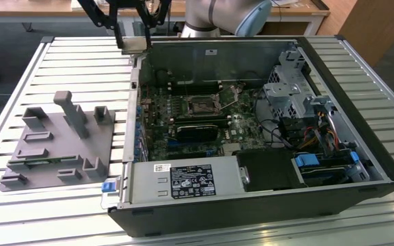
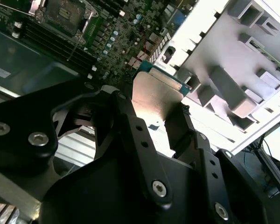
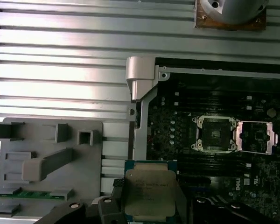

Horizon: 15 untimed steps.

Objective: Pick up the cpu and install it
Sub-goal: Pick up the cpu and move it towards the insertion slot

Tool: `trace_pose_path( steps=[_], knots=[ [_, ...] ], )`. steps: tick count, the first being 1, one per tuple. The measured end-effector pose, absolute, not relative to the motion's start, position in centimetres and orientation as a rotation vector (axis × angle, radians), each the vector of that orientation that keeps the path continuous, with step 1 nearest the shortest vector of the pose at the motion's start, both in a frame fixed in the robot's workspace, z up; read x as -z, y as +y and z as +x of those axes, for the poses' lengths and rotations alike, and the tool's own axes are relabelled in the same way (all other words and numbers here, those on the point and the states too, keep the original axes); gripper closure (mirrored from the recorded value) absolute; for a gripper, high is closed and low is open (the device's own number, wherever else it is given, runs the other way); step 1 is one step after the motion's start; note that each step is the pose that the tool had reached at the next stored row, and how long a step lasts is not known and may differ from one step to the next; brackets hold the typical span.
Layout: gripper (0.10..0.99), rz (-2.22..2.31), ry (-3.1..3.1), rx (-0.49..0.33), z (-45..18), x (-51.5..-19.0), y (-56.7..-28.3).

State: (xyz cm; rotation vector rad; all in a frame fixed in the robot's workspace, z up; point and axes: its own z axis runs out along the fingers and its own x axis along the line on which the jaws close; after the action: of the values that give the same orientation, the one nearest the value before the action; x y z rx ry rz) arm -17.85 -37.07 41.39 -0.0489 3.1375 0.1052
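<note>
My gripper (image 1: 133, 40) hangs above the far left corner of the open computer case (image 1: 365, 134), shut on the cpu (image 1: 134, 47). The cpu is a flat square chip with a silver-grey metal top and a green rim. In both wrist views it sits between the black fingers (image 2: 127, 116), with the cpu (image 2: 155, 93) level and its metal top (image 3: 150, 191) facing the first wrist camera. On the motherboard the black square socket (image 1: 202, 105) lies open and empty, some way from the chip. In the first wrist view its metal cover plate (image 3: 255, 136) is flipped aside next to the socket (image 3: 213, 134).
A grey fixture tray (image 1: 53, 148) with upright posts sits on the slatted table on the exterior view's left, holding a green memory stick (image 1: 43, 163). Inside the case are a power supply (image 1: 183, 182), drive cages (image 1: 289, 97) and cables (image 1: 313, 136). The arm's base (image 1: 217, 18) stands behind.
</note>
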Motion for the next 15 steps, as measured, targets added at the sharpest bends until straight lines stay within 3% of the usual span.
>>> trace_pose_path(
  steps=[15],
  knots=[
    [0.561, -0.049, 3.138, -0.105, -14.5, -41.3, -36.9]
  ],
)
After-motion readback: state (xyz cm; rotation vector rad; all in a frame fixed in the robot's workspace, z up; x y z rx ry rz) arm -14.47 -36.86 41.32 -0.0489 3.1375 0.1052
